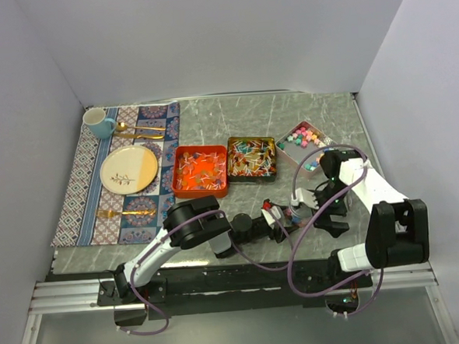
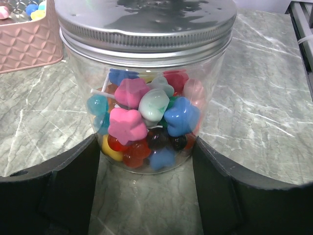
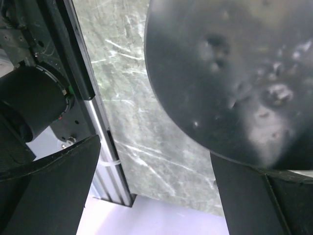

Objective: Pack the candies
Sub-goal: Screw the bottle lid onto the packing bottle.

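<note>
A clear jar [image 2: 146, 122] with a silver screw lid [image 2: 146, 22] stands on the marble table, packed with pink, blue, red, yellow and green candies [image 2: 128, 125]. My left gripper [image 2: 146, 183] is shut on the jar's lower part, one finger on each side. In the top view the jar [image 1: 278, 213] sits between both grippers near the front edge. My right gripper [image 3: 154, 196] hangs over the lid [image 3: 234, 78], fingers wide apart, the right finger at the lid's rim. It also shows in the top view [image 1: 324, 207].
An orange tray [image 1: 199, 171] and a dark tin [image 1: 251, 157] hold lollipops on white sticks. A pink box [image 1: 304, 142] of ball candies, also in the left wrist view [image 2: 27, 36], stands behind the jar. A placemat [image 1: 86, 181] carries a plate, a cup and gold cutlery. The front rail [image 3: 105, 142] is close.
</note>
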Robot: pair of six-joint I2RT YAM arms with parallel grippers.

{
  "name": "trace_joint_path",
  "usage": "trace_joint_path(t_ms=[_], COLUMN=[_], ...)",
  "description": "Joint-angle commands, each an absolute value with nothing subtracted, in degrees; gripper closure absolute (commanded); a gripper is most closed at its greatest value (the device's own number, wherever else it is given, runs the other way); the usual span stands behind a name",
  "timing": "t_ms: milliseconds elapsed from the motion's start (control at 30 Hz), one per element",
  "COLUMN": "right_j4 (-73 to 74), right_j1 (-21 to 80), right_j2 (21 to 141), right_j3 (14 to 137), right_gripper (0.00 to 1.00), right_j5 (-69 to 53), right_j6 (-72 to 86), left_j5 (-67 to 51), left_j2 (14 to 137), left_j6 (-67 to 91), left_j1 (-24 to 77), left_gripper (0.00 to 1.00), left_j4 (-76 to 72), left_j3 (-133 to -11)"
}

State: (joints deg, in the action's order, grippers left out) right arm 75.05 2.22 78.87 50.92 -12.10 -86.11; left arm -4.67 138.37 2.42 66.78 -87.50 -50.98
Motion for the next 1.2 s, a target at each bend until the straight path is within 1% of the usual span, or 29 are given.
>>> trace_joint_path(t_ms=[0, 67, 133, 200, 333, 367, 400, 467, 633, 800, 933, 1033, 1167], right_j4=[82.6, 82.6, 82.6, 82.7, 82.7, 82.8, 82.7, 82.7, 82.4, 82.5, 82.7, 82.7, 82.8], right_j1=[-1.3, -4.1, -10.6, -13.3, -14.2, -13.1, -11.7, -6.2, 1.9, 5.3, 7.8, 10.4, 13.4], right_j2=[75.4, 73.5, 71.3, 71.0, 70.8, 71.0, 71.2, 72.5, 75.5, 81.9, 84.7, 85.6, 84.6], right_j3=[54.4, 56.0, 60.2, 65.6, 73.6, 74.3, 75.1, 74.7, 71.5, 75.0, 77.3, 76.6, 72.3], right_gripper=[0.0, 0.0, 0.0, 0.0, 0.0, 0.0, 0.0, 0.0, 0.0, 0.0, 0.0, 0.0, 0.0], right_j5=[-10.8, -9.8, -11.3, -13.3, -26.0, -30.7, -31.7, -32.4, -33.0, -33.8, -34.1, -33.8, -32.5], right_j6=[-84.2, -86.6, -90.1, -93.4, -95.0, -94.9, -94.5, -92.6, -92.7, -91.4, -90.4, -89.8, -88.9], left_j5=[-0.3, -0.4, -0.6, -0.9, -1.7, -1.6, -1.7, -1.5, -1.6, -2.0, -2.0, -1.9, -1.6], left_j2=[148.4, 148.3, 148.3, 148.3, 148.7, 148.8, 149.0, 149.2, 149.2, 149.4, 149.5, 149.4, 149.3], left_j6=[2.2, 2.5, 2.4, 2.1, 1.9, 1.9, 1.9, 1.9, 1.9, 1.8, 1.7, 1.6, 1.4], left_j1=[64.2, 64.2, 64.2, 64.2, 64.2, 64.3, 64.3, 64.2, 64.2, 64.3, 64.3, 64.3, 64.2], left_gripper=[0.99, 0.99, 0.99, 0.99, 0.99, 0.99, 0.99, 0.99, 0.99, 0.99, 0.99, 0.99, 0.99], left_j4=[-88.1, -88.0, -88.1, -87.5, -87.0, -86.8, -86.7, -86.5, -85.8, -85.1, -85.0, -84.9, -85.0], left_j3=[-45.2, -44.9, -44.7, -44.9, -45.1, -45.2, -45.3, -45.6, -45.5, -45.8, -46.0, -45.9, -45.9])
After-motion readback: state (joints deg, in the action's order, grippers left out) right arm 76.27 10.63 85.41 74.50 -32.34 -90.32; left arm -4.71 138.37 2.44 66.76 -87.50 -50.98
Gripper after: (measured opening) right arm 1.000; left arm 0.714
